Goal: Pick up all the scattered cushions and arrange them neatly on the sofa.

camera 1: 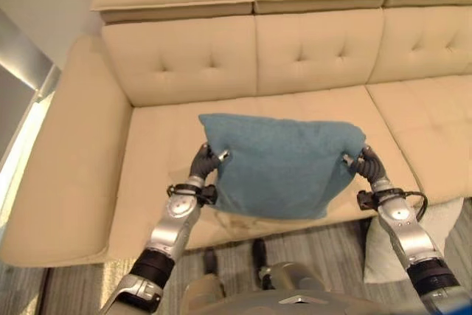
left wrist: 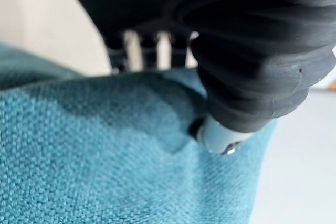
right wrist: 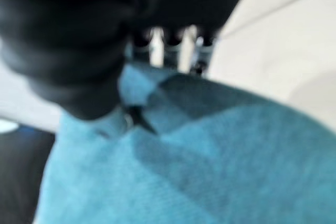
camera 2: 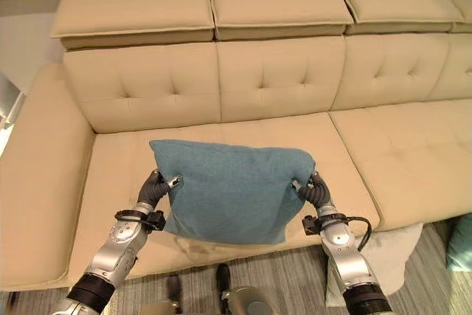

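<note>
A rectangular teal woven-fabric cushion [camera 1: 284,164] is held up between both hands, over the seat of the long cream tufted upholstered sofa [camera 1: 184,60]. It hangs over the front part of the sofa's left-hand seat section, with its lower edge short of the seat's front edge.

The left hand [camera 1: 205,160] grips the cushion's upper left corner. In the left wrist view its thumb [left wrist: 218,135] presses into the cloth while its fingers [left wrist: 149,51] reach over the top edge on the far side, so the corner is pinched between them.

The right hand [camera 2: 316,188] takes the cushion's upper right corner the same way. In the right wrist view its fingers [right wrist: 173,45] curl over the top edge and the thumb digs into the near face, denting the fabric.

Beside the sofa's front edge, by the right arm, a white fabric cushion [camera 2: 391,256] lies on the floor. Further along the sofa's front, a small part of another teal cushion [camera 2: 461,245] shows on the floor.
</note>
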`<state>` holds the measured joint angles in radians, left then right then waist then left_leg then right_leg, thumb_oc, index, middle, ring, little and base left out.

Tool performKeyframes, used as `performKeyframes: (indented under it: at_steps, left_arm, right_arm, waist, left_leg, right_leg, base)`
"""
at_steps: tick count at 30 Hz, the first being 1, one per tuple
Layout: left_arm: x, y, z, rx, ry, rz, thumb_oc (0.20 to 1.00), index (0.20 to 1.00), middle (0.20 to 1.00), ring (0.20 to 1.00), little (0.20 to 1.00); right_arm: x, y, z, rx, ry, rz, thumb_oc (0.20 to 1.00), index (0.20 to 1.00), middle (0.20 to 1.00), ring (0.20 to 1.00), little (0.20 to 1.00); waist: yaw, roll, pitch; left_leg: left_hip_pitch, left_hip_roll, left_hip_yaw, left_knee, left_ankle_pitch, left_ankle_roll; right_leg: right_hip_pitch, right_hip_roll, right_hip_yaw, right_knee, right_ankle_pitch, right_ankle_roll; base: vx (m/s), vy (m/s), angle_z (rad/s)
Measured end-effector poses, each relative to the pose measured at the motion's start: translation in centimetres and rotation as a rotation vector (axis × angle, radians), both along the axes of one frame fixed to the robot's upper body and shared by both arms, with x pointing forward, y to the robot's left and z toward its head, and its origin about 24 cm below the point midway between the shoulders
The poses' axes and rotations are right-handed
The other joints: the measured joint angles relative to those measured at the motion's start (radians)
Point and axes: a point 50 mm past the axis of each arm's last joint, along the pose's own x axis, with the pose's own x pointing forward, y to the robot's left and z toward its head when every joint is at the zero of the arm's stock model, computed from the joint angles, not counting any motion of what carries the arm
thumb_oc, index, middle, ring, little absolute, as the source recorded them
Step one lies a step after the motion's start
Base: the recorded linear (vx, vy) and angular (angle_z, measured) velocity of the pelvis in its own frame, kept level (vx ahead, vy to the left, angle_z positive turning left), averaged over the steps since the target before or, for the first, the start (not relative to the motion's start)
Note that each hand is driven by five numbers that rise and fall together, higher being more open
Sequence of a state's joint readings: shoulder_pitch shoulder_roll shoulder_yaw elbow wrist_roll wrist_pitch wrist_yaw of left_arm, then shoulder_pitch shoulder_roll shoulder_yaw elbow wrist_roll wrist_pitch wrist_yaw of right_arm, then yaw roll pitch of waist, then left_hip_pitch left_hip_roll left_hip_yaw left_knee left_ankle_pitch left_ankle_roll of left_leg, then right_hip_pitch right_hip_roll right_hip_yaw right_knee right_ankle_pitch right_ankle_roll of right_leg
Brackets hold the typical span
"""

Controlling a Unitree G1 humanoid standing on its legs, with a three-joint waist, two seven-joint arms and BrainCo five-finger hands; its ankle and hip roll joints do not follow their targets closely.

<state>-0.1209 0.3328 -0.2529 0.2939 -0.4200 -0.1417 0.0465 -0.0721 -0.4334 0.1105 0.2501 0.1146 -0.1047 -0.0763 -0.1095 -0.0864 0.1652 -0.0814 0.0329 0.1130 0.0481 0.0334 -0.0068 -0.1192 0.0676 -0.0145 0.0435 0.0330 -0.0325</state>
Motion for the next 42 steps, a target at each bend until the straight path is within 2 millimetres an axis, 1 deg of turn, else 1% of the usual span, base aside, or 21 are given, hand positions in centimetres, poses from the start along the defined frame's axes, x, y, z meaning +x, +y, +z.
performKeyframes:
  at_steps: [1, 2, 4, 5, 7, 8, 9, 10, 11, 12, 13, 15, 18, 21, 24, 27, 28, 31, 36, 39, 42]
  left_arm:
    - [0.1, 0.1, 0.2, 0.005, -0.006, 0.0, 0.2, 0.2, 0.2, 0.2, 0.2]
    - [0.5, 0.2, 0.6, 0.009, -0.022, -0.002, 0.2, 0.2, 0.2, 0.2, 0.2]
    - [0.7, 0.1, 0.9, 0.005, -0.032, 0.0, 0.2, 0.2, 0.2, 0.2, 0.2]
    - [0.7, 0.2, 0.9, 0.001, -0.034, 0.006, 0.2, 0.2, 0.2, 0.2, 0.2]
    - [0.9, 0.4, 1.0, -0.004, -0.04, 0.018, 0.2, 0.2, 0.2, 0.2, 0.2]
    - [0.9, 0.8, 1.2, -0.001, -0.045, 0.032, 0.2, 0.2, 0.2, 0.2, 0.2]
    - [0.9, 1.1, 1.3, 0.007, -0.048, 0.039, 0.2, 0.2, 0.2, 0.2, 0.2]
    - [0.9, 1.8, 1.4, 0.028, -0.051, 0.047, 0.2, 0.2, 0.2, 0.2, 0.2]
    - [0.9, 1.9, 1.5, 0.033, -0.051, 0.049, 0.2, 0.2, 0.2, 0.2, 0.2]
    - [0.9, 1.9, 1.5, 0.033, -0.051, 0.049, 0.2, 0.2, 0.2, 0.2, 0.2]
    - [0.9, 2.2, 1.6, 0.038, -0.056, 0.057, 0.2, 0.2, 0.2, 0.2, 0.2]
    - [0.8, 2.2, 1.5, 0.042, -0.056, 0.056, 0.2, 0.2, 0.2, 0.2, 0.2]
    - [1.0, 1.7, 1.7, 0.043, -0.064, 0.046, 0.2, 0.2, 0.2, 0.2, 0.2]
    - [2.0, 1.2, 2.7, 0.045, -0.101, 0.058, 0.2, 0.2, 0.2, 0.2, 0.2]
    - [3.4, 0.9, 4.6, 0.042, -0.164, 0.095, 0.2, 0.2, 0.2, 0.2, 0.2]
    - [5.5, 1.2, 7.7, 0.068, -0.26, 0.143, 0.2, 0.2, 0.2, 0.2, 0.2]
    - [6.7, 1.4, 9.4, 0.099, -0.307, 0.157, 0.2, 0.2, 0.2, 0.2, 0.2]
    - [8.6, 1.6, 12.4, 0.113, -0.386, 0.203, 0.2, 0.2, 0.2, 0.2, 0.2]
    - [10.5, 1.3, 15.8, 0.139, -0.46, 0.26, 0.2, 0.2, 0.2, 0.2, 0.2]
    - [12.0, 0.7, 19.2, 0.169, -0.52, 0.27, 0.2, 0.2, 0.2, 0.2, 0.2]
    - [12.4, 0.8, 20.4, 0.182, -0.54, 0.275, 0.2, 0.2, 0.2, 0.2, 0.2]
  right_arm:
    - [0.2, 0.1, 0.1, 0.002, -0.007, 0.002, 0.2, 0.2, 0.2, 0.2, 0.2]
    - [0.7, 0.1, 0.8, -0.002, -0.033, 0.003, 0.2, 0.2, 0.2, 0.2, 0.2]
    - [1.1, 0.1, 1.2, -0.002, -0.049, -0.001, 0.2, 0.2, 0.2, 0.2, 0.2]
    - [1.1, 0.2, 1.3, -0.003, -0.05, 0.003, 0.2, 0.2, 0.2, 0.2, 0.2]
    - [1.1, 0.2, 1.2, -0.006, -0.046, 0.01, 0.2, 0.2, 0.2, 0.2, 0.2]
    - [1.0, 0.5, 1.1, -0.006, -0.04, 0.025, 0.2, 0.2, 0.2, 0.2, 0.2]
    - [1.0, 0.8, 1.0, -0.004, -0.038, 0.036, 0.2, 0.2, 0.2, 0.2, 0.2]
    - [0.9, 1.1, 0.9, 0.009, -0.034, 0.042, 0.2, 0.2, 0.2, 0.2, 0.2]
    - [0.9, 1.4, 0.7, 0.021, -0.03, 0.045, 0.2, 0.2, 0.2, 0.2, 0.2]
    - [0.9, 1.4, 0.7, 0.021, -0.03, 0.045, 0.2, 0.2, 0.2, 0.2, 0.2]
    - [1.1, 1.6, 0.8, 0.028, -0.036, 0.049, 0.2, 0.2, 0.2, 0.2, 0.2]
    - [1.1, 1.5, 0.8, 0.027, -0.035, 0.045, 0.2, 0.2, 0.2, 0.2, 0.2]
    - [1.6, 1.3, 1.5, 0.014, -0.063, 0.032, 0.2, 0.2, 0.2, 0.2, 0.2]
    - [3.0, 1.1, 3.6, -0.019, -0.135, 0.022, 0.2, 0.2, 0.2, 0.2, 0.2]
    - [4.8, 1.9, 6.2, -0.026, -0.229, 0.021, 0.2, 0.2, 0.2, 0.2, 0.2]
    - [7.3, 3.4, 9.8, -0.046, -0.338, 0.04, 0.2, 0.2, 0.2, 0.2, 0.2]
    - [8.8, 4.0, 12.1, -0.095, -0.388, 0.054, 0.2, 0.2, 0.2, 0.2, 0.2]
    - [10.5, 5.0, 15.4, -0.108, -0.468, 0.045, 0.2, 0.2, 0.2, 0.2, 0.2]
    - [12.2, 6.1, 18.4, -0.133, -0.524, 0.009, 0.2, 0.2, 0.2, 0.2, 0.2]
    - [13.4, 6.1, 21.6, -0.192, -0.562, -0.03, 0.2, 0.2, 0.2, 0.2, 0.2]
    - [13.7, 6.3, 22.5, -0.178, -0.573, -0.041, 0.2, 0.2, 0.2, 0.2, 0.2]
  waist:
    - [0.007, 0.0, 0.002]
    - [0.017, 0.006, 0.009]
    - [0.015, 0.021, 0.021]
    - [0.03, 0.03, 0.025]
    - [0.042, 0.044, 0.033]
    - [0.051, 0.048, 0.033]
    - [0.052, 0.043, 0.033]
    - [0.057, 0.03, 0.03]
    - [0.061, 0.018, 0.023]
    - [0.061, 0.018, 0.023]
    - [0.064, 0.032, 0.02]
    - [0.066, 0.036, 0.018]
    - [0.056, 0.036, 0.017]
    - [0.045, 0.041, 0.008]
    - [0.048, 0.042, 0.007]
    - [0.062, 0.043, 0.007]
    - [0.068, 0.044, 0.007]
    - [0.073, 0.044, 0.007]
    - [0.085, 0.044, 0.009]
    - [0.101, 0.045, 0.012]
    - [0.1, 0.045, 0.015]
  left_leg:
    - [-0.005, 0.004, 0.003, 0.002, -0.008, 0.004]
    - [-0.021, 0.004, 0.012, 0.002, -0.026, 0.01]
    - [-0.031, -0.008, 0.015, -0.002, -0.031, 0.021]
    - [-0.041, -0.013, 0.033, 0.015, -0.044, 0.039]
    - [-0.043, -0.021, 0.038, 0.027, -0.054, 0.051]
    - [-0.045, -0.032, 0.042, 0.028, -0.055, 0.054]
    - [-0.046, -0.04, 0.042, 0.029, -0.052, 0.049]
    - [-0.048, -0.048, 0.041, 0.028, -0.048, 0.043]
    - [-0.056, -0.051, 0.042, 0.029, -0.045, 0.037]
    - [-0.056, -0.051, 0.042, 0.029, -0.045, 0.037]
    - [-0.076, -0.024, 0.043, 0.028, -0.031, 0.019]
    - [-0.074, 0.004, 0.044, 0.025, -0.024, 0.008]
    - [-0.081, 0.02, 0.044, 0.024, -0.02, 0.002]
    - [-0.136, 0.018, 0.038, 0.028, -0.009, -0.007]
    - [-0.192, 0.01, 0.028, 0.026, 0.012, -0.003]
    - [-0.241, 0.005, 0.013, 0.024, 0.033, 0.001]
    - [-0.265, 0.004, 0.012, 0.024, 0.04, 0.001]
    - [-0.299, 0.0, -0.003, 0.019, 0.057, 0.001]
    - [-0.327, -0.005, -0.018, -0.002, 0.075, 0.0]
    - [-0.367, -0.001, -0.027, -0.014, 0.09, -0.004]
    - [-0.38, 0.0, -0.037, -0.015, 0.091, -0.005]
  right_leg:
    - [-0.013, 0.001, 0.001, 0.011, -0.008, 0.004]
    - [-0.057, -0.005, -0.001, 0.057, -0.042, 0.015]
    - [-0.1, -0.028, -0.023, 0.122, -0.084, 0.014]
    - [-0.139, -0.063, -0.053, 0.202, -0.127, 0.024]
    - [-0.162, -0.135, -0.046, 0.289, -0.148, 0.045]
    - [-0.163, -0.223, -0.022, 0.304, -0.156, 0.088]
    - [-0.146, -0.271, -0.006, 0.28, -0.15, 0.113]
    - [-0.105, -0.325, 0.006, 0.207, -0.117, 0.162]
    - [-0.078, -0.344, 0.008, 0.146, -0.101, 0.201]
    - [-0.078, -0.344, 0.008, 0.146, -0.101, 0.201]
    - [-0.061, -0.313, 0.002, 0.093, -0.076, 0.206]
    - [-0.057, -0.28, -0.001, 0.083, -0.071, 0.198]
    - [-0.057, -0.269, -0.009, 0.069, -0.063, 0.186]
    - [-0.106, -0.273, -0.016, 0.071, -0.053, 0.181]
    - [-0.16, -0.279, -0.02, 0.077, -0.039, 0.183]
    - [-0.202, -0.282, -0.027, 0.079, -0.023, 0.184]
    - [-0.229, -0.283, -0.027, 0.083, -0.02, 0.184]
    - [-0.255, -0.285, -0.034, 0.079, -0.01, 0.186]
    - [-0.278, -0.288, -0.054, 0.07, -0.002, 0.187]
    - [-0.311, -0.282, -0.059, 0.048, 0.013, 0.187]
    - [-0.31, -0.28, -0.069, 0.03, 0.017, 0.187]
  base:
    - [0.03, 0.071, -0.33]
    - [0.03, 0.059, -0.2]
    - [0.02, 0.033, -0.09]
    - [0.05, 0.025, -0.18]
    - [0.06, 0.019, -0.15]
    - [0.06, 0.002, -0.03]
    - [0.08, 0.001, -0.01]
    - [0.06, -0.001, 0.05]
    - [0.05, 0.0, 0.04]
    - [0.0, 0.0, 0.0]
    - [0.0, 0.0, 0.0]
    - [0.03, -0.017, -0.08]
    - [-0.03, -0.016, -0.03]
    - [-0.07, -0.024, 0.09]
    - [-0.05, -0.016, 0.12]
    - [-0.06, -0.009, 0.13]
    - [-0.04, -0.014, 0.06]
    - [-0.03, -0.009, 0.11]
    - [-0.02, -0.007, 0.1]
    - [-0.01, -0.022, 0.02]
    - [0.0, -0.023, 0.05]
